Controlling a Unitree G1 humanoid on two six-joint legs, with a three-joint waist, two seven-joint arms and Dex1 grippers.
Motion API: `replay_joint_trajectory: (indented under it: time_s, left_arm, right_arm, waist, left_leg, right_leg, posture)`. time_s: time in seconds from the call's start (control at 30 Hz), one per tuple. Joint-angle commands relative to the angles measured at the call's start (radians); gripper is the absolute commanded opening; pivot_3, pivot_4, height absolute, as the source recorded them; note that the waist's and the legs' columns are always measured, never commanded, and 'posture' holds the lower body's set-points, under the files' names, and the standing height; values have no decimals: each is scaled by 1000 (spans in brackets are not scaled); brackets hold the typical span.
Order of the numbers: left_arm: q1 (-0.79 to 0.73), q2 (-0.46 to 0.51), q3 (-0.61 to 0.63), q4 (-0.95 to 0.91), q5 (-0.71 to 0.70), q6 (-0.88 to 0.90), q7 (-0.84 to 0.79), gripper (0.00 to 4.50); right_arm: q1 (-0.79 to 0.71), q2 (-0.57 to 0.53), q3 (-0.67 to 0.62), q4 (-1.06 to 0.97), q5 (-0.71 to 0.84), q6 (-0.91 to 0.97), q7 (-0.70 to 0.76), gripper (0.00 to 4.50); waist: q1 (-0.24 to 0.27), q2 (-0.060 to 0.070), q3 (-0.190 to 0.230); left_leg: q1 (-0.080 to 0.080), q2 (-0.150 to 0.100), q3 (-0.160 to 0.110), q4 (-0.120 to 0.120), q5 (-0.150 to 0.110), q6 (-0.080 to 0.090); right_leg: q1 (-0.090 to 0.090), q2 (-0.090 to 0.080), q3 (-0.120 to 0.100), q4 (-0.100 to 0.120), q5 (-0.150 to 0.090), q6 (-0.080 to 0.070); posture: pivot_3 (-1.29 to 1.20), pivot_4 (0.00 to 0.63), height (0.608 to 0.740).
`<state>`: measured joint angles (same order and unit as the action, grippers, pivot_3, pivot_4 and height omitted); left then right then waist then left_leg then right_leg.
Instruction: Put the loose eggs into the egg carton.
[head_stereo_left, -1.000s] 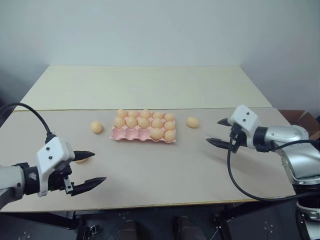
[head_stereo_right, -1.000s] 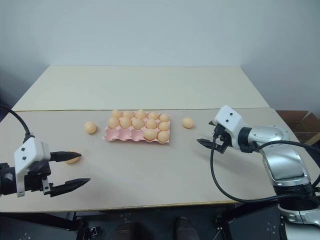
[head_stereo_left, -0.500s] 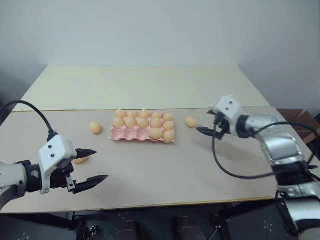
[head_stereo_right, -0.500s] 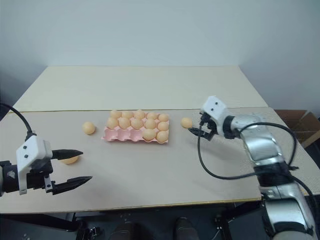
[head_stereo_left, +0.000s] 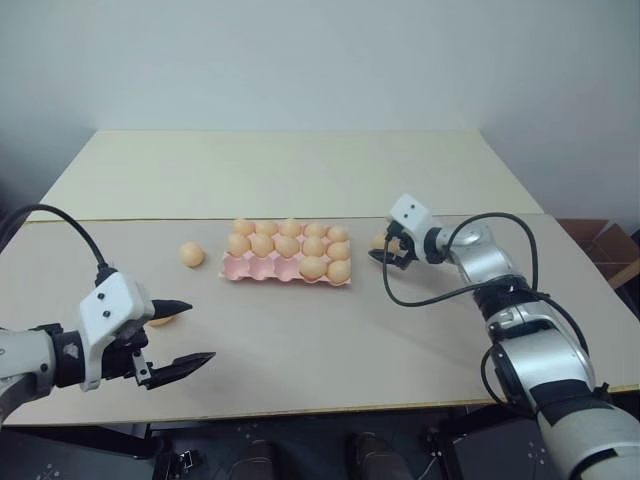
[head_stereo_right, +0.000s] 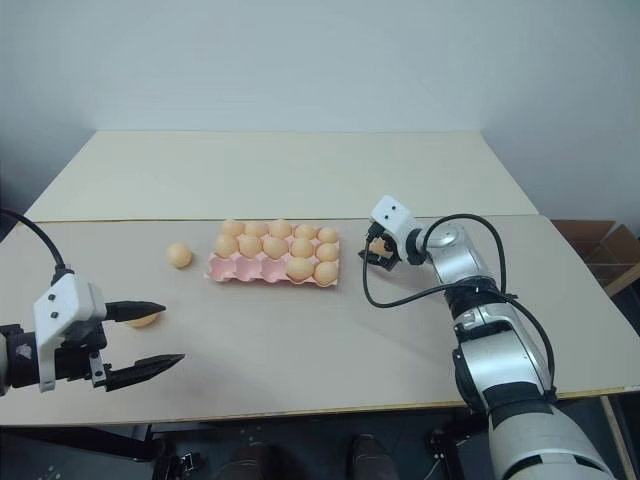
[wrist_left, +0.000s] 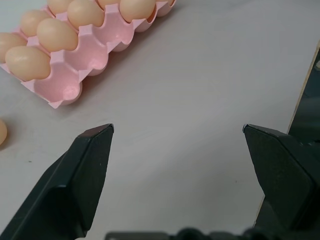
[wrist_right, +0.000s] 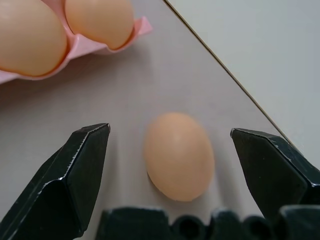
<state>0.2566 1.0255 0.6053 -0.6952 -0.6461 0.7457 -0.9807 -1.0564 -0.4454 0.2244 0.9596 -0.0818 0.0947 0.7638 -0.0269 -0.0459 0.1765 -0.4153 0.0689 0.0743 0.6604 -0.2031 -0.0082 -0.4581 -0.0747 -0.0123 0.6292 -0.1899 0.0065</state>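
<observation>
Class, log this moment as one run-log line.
right gripper: open, straddling loose egg | left gripper: open, idle | egg carton: partly filled

Bare test room: plain table (head_stereo_left: 300, 170) against blank wall (head_stereo_left: 300, 60).

Table (head_stereo_left: 300, 340), pale beige top: bears one pink egg carton (head_stereo_left: 270, 268) and three loose eggs (head_stereo_left: 192, 254), lying apart from it.

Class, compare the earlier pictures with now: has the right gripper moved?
Yes. The right gripper has travelled across the table toward the egg carton and now brackets the loose egg beside it, jaws open.
</observation>
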Motion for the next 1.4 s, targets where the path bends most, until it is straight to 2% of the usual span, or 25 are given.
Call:
replay_joint_trajectory:
  time_s: [0.03, 0.13, 0.2, 0.33, 0.43, 0.53, 0.83, 0.93, 1.17, 1.3, 1.4]
  left_arm:
    - [9, -1, 19, -29, 7, -8, 5, 4500]
    - [16, 2, 24, -31, 8, -9, 5, 4500]
    - [20, 2, 29, -34, 8, -6, 6, 4500]
    - [29, -2, 37, -39, 10, -2, 10, 4500]
    - [35, -4, 41, -40, 11, -3, 12, 4500]
    - [40, -6, 41, -41, 14, -6, 15, 4500]
    - [27, -1, 32, -29, 19, -8, 11, 4500]
    - [24, 4, 33, -25, 18, -6, 6, 4500]
    - [46, 6, 52, -21, 20, 0, -11, 4500]
    - [78, -4, 75, -26, 30, 4, -13, 4500]
    - [100, -11, 91, -28, 35, 1, -14, 4500]
  right_arm:
    - [-52, 5, -24, 74, -13, -62, 2, 4487]
    - [-66, 21, -24, 135, -24, -89, 1, 4487]
    - [-71, 29, -37, 160, -16, -97, 8, 4122]
    - [-77, 38, -35, 194, -33, -133, -6, 2910]
    - [-81, 39, -41, 206, -37, -142, -9, 1756]
    - [-81, 35, -43, 208, -42, -151, -13, 1166]
    - [-43, 5, -59, 101, -52, -176, -2, 1039]
    - [-7, -6, -70, -39, -35, -154, 9, 1039]
    - [102, 24, -55, -510, 41, 28, 118, 1039]
    - [133, 84, -15, -663, 62, 124, 137, 1039]
    - [142, 130, 18, -701, 56, 157, 130, 1039]
  waist:
    - [-4, 0, 0]
    - [-11, 0, 0]
    - [-16, 0, 0]
    - [-21, 0, 0]
    - [-21, 0, 0]
    - [-20, 0, 0]
    - [-19, 0, 0]
    - [-20, 1, 0]
    - [-19, 1, 0]
    - [-19, 1, 0]
    - [-17, 1, 0]
  left_leg:
    - [0, 0, 0, 0, 0, 0]
    - [0, 0, 0, 0, 0, 0]
    - [0, 0, 0, 0, 0, 0]
    - [0, 0, 0, 0, 0, 0]
    - [0, 0, 0, 0, 0, 0]
    - [0, 0, 0, 0, 0, 0]
    - [0, 0, 0, 0, 0, 0]
    - [0, 0, -1, 0, 0, 0]
    - [1, 1, -1, -1, 0, 0]
    - [1, 1, -1, -1, 0, 0]
    - [1, 1, -1, -1, 0, 0]
  right_leg:
    - [0, 0, 0, 0, 0, 0]
    - [0, 0, 0, 0, 0, 0]
    - [0, 0, 0, 0, 1, 1]
    - [0, 0, 0, 0, 1, 2]
    - [0, 0, 0, 0, 1, 2]
    - [0, 0, 0, 0, 1, 2]
    - [0, 0, 0, 0, 1, 2]
    - [0, 0, 0, 0, 1, 2]
    - [0, 1, 0, 1, 1, 3]
    - [0, 1, 0, 1, 1, 2]
    - [0, 0, -1, 1, 0, 0]
  posture:
    - [0, 150, 740]
    - [0, 150, 740]
    - [0, 150, 740]
    - [0, 150, 740]
    - [0, 150, 740]
    - [0, 150, 740]
    - [0, 150, 740]
    - [0, 150, 740]
    - [0, 150, 740]
    - [0, 150, 740]
    - [0, 150, 740]
